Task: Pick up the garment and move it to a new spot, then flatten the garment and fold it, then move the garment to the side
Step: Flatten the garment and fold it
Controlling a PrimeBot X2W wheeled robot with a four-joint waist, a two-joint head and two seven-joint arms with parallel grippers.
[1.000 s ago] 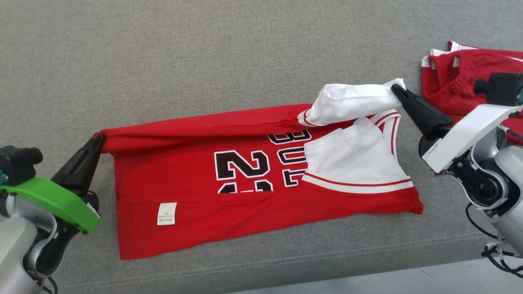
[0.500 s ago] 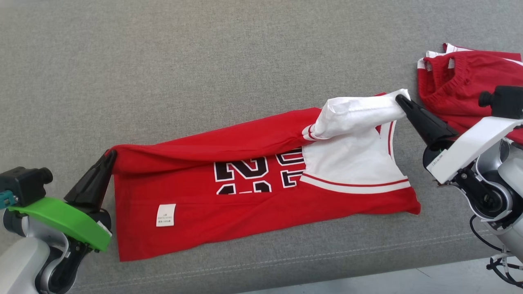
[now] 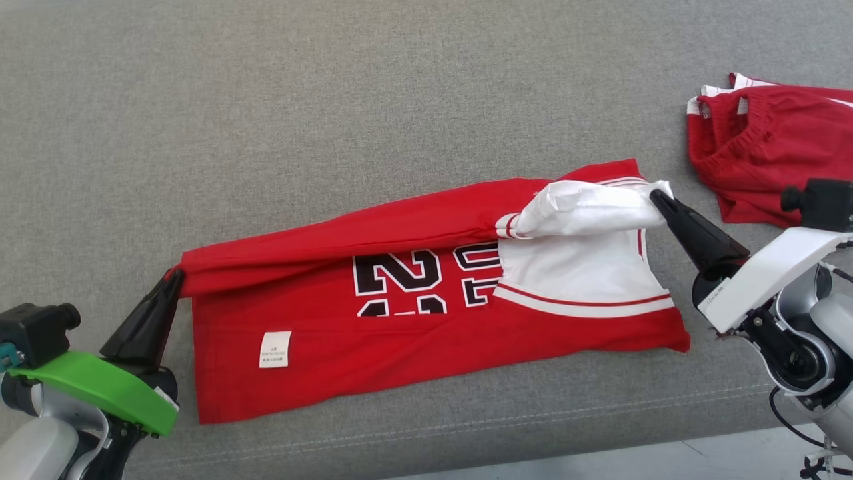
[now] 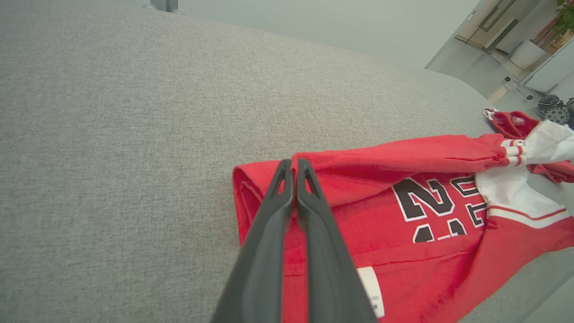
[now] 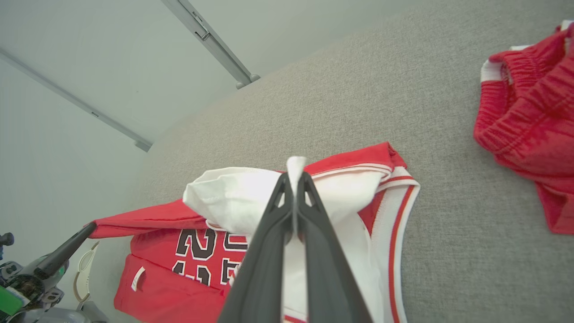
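Observation:
The garment is a red jersey with black-and-white numbers and a white panel, lying lengthwise on the grey cushion. Its far long edge is doubled over toward me as a rolled fold. My left gripper is shut on the garment's red corner at the left end; the left wrist view shows the closed fingertips pinching that red hem. My right gripper is shut on the white sleeve part at the right end, and the right wrist view shows white cloth clamped at the gripper.
A second red garment with an elastic waistband lies crumpled at the far right, close behind my right arm. The grey cushion stretches wide beyond the jersey. Its front edge runs just below the jersey, with pale floor past it.
Both grippers have come toward the near edge, drawing the held far edge of the garment over itself. The fold now sits lower and covers more of the numbers.

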